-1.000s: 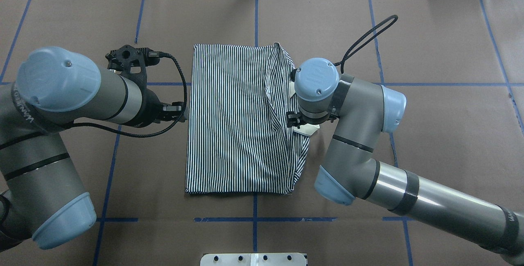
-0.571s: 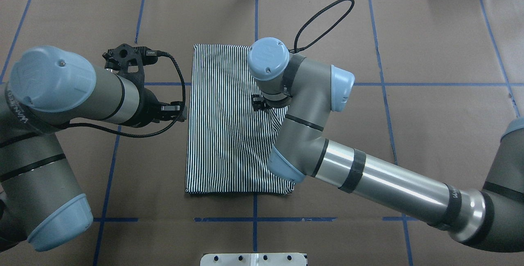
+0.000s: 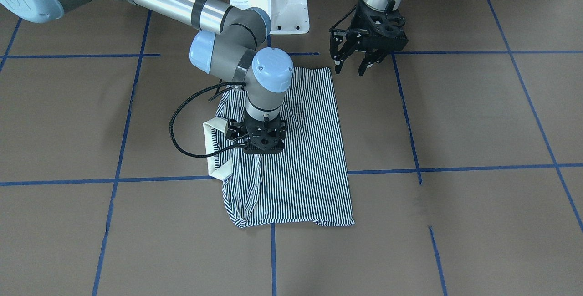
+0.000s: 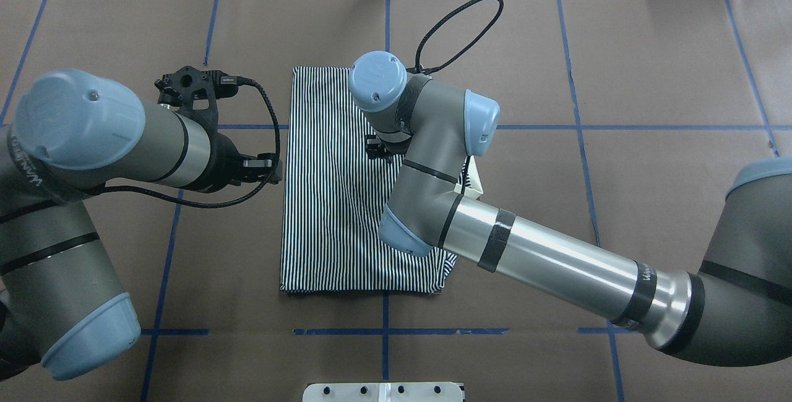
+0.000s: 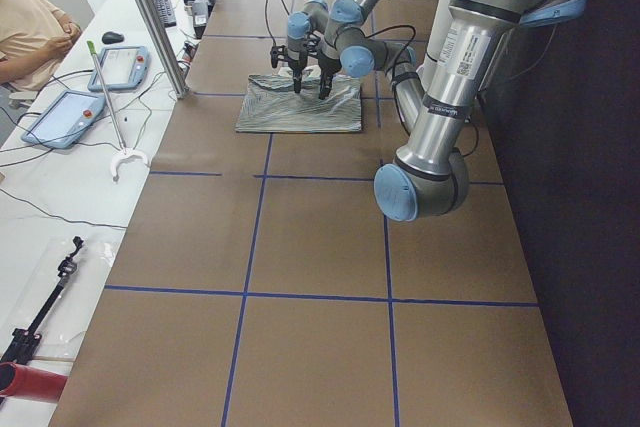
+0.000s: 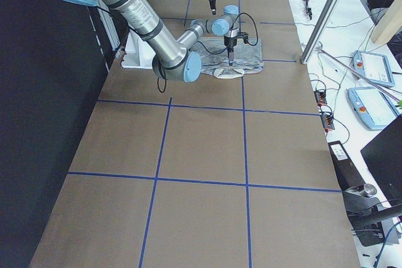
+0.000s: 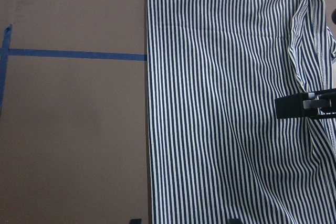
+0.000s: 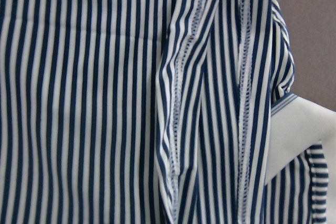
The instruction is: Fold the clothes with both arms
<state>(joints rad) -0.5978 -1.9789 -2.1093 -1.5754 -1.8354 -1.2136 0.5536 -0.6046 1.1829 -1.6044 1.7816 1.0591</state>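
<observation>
We're mid side-fold: R gripper (image 3: 263, 149) hovers open over shirt (image 3: 314, 150) flap, L gripper (image 3: 350, 69) hangs open; next prob. lay it flat.

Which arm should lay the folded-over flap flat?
Right. The right arm reaches over the shirt, the flap lying below its open jaws; the left arm holds its jaws open beside the shirt's edge, off the cloth.

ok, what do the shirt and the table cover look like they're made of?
The shirt: soft thin cloth, matte, perhaps knit or woven cotton; it creases and shows stitched hems. The table cover: brown paper by the look, matte, flat, marked with blue tape lines; could be thin card.
</observation>
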